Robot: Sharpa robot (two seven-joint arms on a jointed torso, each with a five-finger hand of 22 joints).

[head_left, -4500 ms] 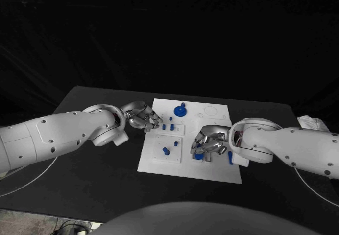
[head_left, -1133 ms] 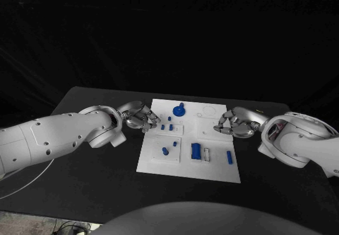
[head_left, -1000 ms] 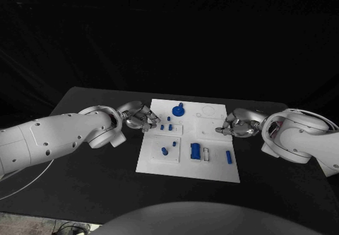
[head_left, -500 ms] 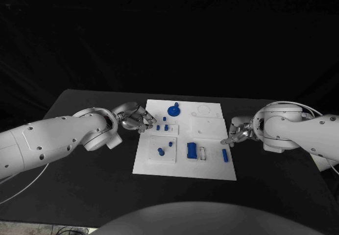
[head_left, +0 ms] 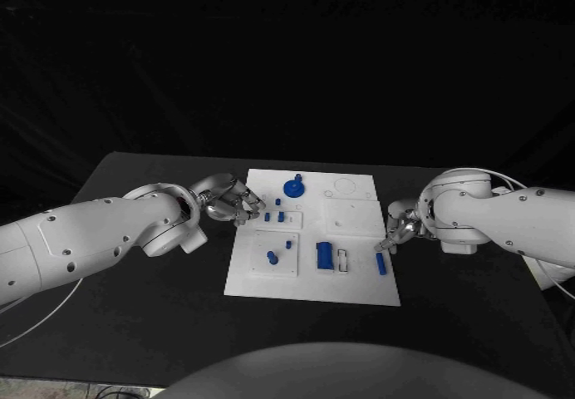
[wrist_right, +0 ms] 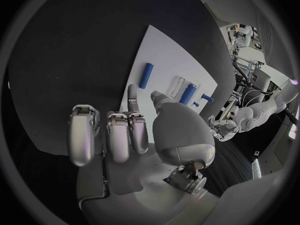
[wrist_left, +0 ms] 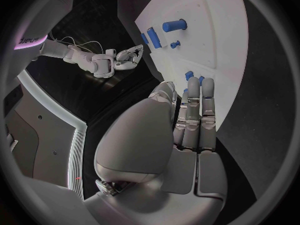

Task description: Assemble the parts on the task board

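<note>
1. The right hand (head_left: 399, 230) hangs at the right edge of the task board (head_left: 314, 287), fingers loosely apart and holding nothing; the right wrist view shows its fingers (wrist_right: 119, 135) bare. One fingertip points down toward the slim blue bar (head_left: 381, 263) lying near that edge. Judged from this, a reach from so far to the side could nudge the bar off the board onto the counter (head_left: 156, 307) instead of lifting it.

2. The left hand (head_left: 230, 202) sits at the board's left edge with fingers curled inward. Its wrist view shows the fingers (wrist_left: 199, 110) straight together with nothing between them, so I judge it empty. The small blue pegs (head_left: 274, 217) stand just beside it; a careless sweep might knock them over.

3. On the board, the larger blue block (head_left: 323, 254) lies next to a narrow open slot (head_left: 345, 259). If the bar belongs in that slot, a tilted entry may jam it against the slot's rim, or press the block askew.

4. A short blue cylinder (head_left: 272, 257) and a tiny peg beside it stand upright in the lower left panel; they might tip if the board is jolted.

5. The blue knobbed disc (head_left: 293, 186) near the far edge stands well apart from both hands and seems at little risk.
</note>
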